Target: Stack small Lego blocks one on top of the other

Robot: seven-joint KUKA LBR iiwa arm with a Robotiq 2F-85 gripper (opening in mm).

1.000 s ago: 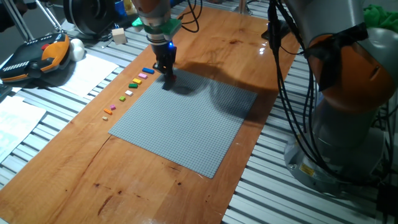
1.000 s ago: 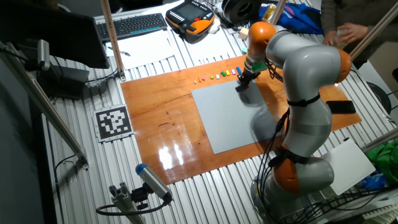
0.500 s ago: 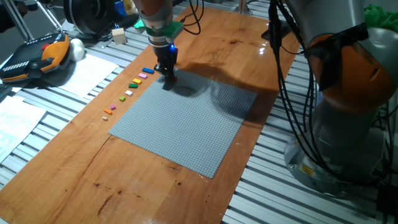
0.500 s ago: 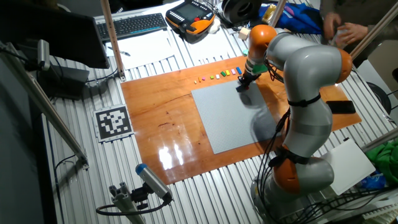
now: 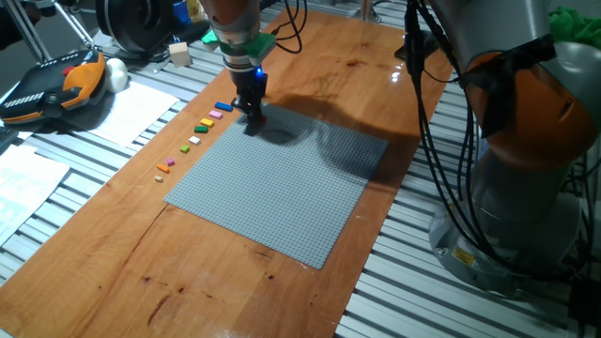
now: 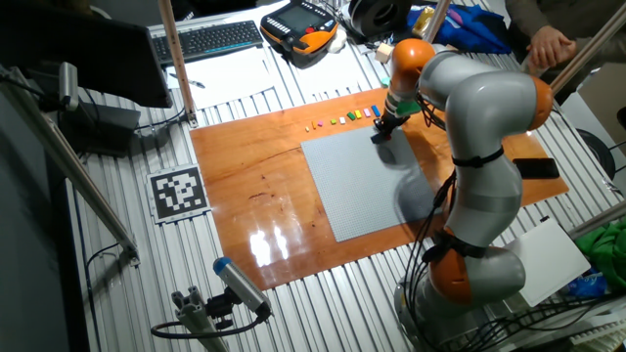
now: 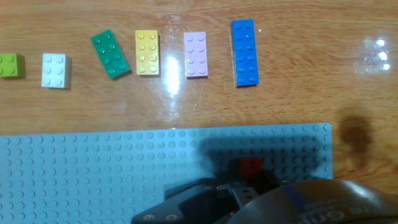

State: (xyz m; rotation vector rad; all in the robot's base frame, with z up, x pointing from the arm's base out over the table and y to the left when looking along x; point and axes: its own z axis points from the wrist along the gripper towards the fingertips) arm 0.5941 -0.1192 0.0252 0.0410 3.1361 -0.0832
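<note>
My gripper (image 5: 253, 119) stands low over the far corner of the grey baseplate (image 5: 282, 188); it also shows in the other fixed view (image 6: 380, 132). In the hand view the fingertips (image 7: 219, 186) flank a small red block (image 7: 251, 166) that rests on the plate, and the gripper looks shut on it. Beyond the plate's edge, on the wood, lie a blue block (image 7: 245, 52), a pink block (image 7: 196, 55), a yellow block (image 7: 148, 53), a dark green block (image 7: 111, 54), a white block (image 7: 54, 70) and a lime block (image 7: 7, 65). An orange block (image 5: 162, 169) lies further along the row.
A pale beige cube (image 5: 179, 53), a teach pendant (image 5: 56, 84) and papers (image 5: 131, 108) lie beyond the wooden board. A marker tag (image 6: 177, 193) and a keyboard (image 6: 215, 39) are off the board. A person's hand (image 6: 548, 44) is at the far right.
The arm and blocks have not moved. The person's hand at the table's far side has shifted.
</note>
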